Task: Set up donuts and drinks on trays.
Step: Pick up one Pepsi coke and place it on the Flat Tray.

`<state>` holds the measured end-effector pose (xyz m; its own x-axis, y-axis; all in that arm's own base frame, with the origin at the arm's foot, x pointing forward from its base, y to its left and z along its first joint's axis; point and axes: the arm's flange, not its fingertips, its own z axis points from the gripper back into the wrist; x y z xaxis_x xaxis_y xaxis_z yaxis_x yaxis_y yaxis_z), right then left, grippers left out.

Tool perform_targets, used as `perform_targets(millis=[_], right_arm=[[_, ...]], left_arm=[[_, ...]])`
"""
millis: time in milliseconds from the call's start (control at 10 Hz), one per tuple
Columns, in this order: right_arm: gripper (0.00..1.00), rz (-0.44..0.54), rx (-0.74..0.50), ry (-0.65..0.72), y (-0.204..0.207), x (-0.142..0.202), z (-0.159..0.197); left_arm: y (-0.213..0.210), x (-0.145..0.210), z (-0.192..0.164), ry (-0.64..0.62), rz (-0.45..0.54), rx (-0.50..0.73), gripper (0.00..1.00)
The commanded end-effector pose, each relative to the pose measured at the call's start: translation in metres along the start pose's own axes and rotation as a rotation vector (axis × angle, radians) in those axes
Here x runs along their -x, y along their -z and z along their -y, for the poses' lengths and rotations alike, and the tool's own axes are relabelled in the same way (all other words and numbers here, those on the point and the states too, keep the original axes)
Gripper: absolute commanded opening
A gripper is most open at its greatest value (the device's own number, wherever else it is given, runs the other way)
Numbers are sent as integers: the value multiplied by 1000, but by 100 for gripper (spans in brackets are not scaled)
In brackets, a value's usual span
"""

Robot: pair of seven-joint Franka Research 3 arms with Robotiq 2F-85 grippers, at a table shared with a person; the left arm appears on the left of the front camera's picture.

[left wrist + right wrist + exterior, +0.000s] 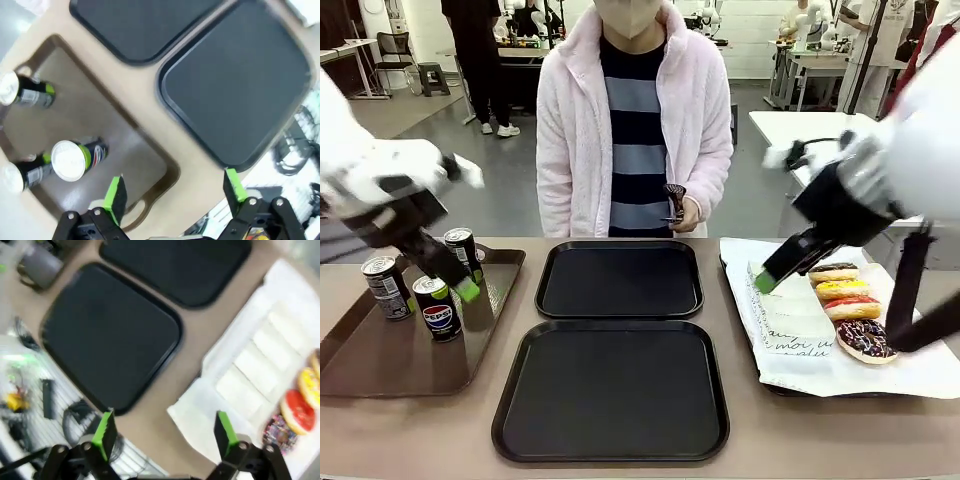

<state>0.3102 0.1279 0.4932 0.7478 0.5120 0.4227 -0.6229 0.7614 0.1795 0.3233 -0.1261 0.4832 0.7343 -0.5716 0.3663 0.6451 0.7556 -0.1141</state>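
Nothing is set up yet: the far black tray (619, 281) and the near black tray (610, 390) both lie bare in the middle of the desk (420, 430). The three cans (438, 308) stand on the brown tray (380, 360) at the left, and the four donuts (852, 308) sit in a row on the paper-lined tray (790, 340) at the right. The left fingers (116, 197) hang spread apart above the cans, holding nothing. The right fingers (105, 432), also apart and empty, hover over the paper-lined tray beside the donuts. Every donut and drink is left to move, so the work looks to be at its very start.
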Motion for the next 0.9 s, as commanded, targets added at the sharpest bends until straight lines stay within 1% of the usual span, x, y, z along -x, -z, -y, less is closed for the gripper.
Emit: perform_targets(millis=[0, 100, 200, 300, 400, 600, 700, 800], right_arm=[[100, 293, -455, 269, -12, 65, 49], [100, 374, -552, 328, -20, 91, 71], [100, 443, -603, 399, -27, 119, 95], [100, 511, -627, 492, -33, 156, 124], [100, 553, -628, 575, -35, 185, 146], [100, 509, -661, 679, -23, 222, 181], [100, 502, -692, 729, -14, 238, 196], [100, 501, -701, 764, -13, 250, 206]], left_arm=[[-47, 26, -33, -145, 216, 323, 100], [-64, 38, -53, -190, 302, 460, 100], [-74, 54, -75, -243, 370, 554, 100], [-78, 79, -102, -301, 457, 672, 100], [-76, 96, -123, -354, 467, 730, 100], [-53, 126, -154, -470, 439, 783, 100], [-42, 139, -168, -518, 446, 816, 100], [-39, 153, -177, -549, 465, 830, 100]])
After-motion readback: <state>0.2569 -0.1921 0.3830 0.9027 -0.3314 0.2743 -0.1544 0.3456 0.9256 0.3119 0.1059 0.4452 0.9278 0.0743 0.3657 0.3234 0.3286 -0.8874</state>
